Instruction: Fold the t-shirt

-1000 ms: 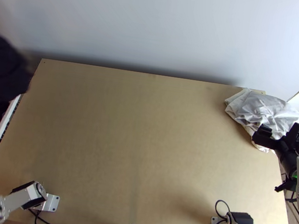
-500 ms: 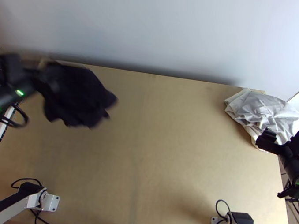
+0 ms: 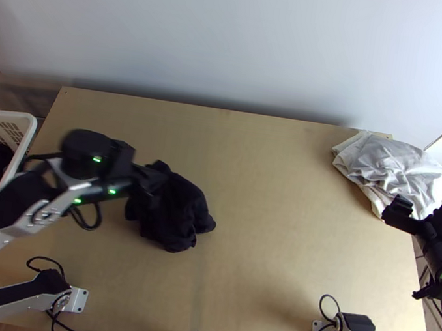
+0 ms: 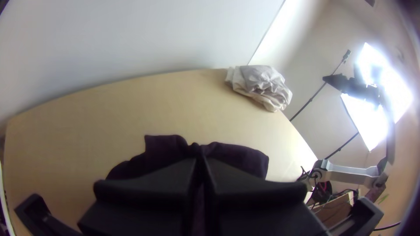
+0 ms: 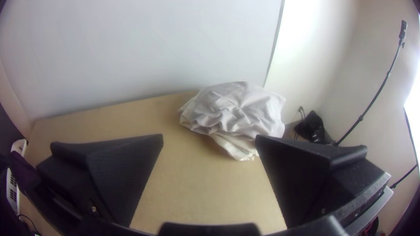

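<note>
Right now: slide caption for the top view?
Left end effector holding bunched dark cloth; crumpled white cloth at far right of table.

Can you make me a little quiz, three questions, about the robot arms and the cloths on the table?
1. True or false: the white cloth is spread out flat.
2. Fill in the missing word, open or shut: the right gripper is ____.
3. What holds the dark cloth?
a) the right gripper
b) the left gripper
c) a person's hand

Key: 1 false, it is bunched up; 2 open; 3 b.
</note>
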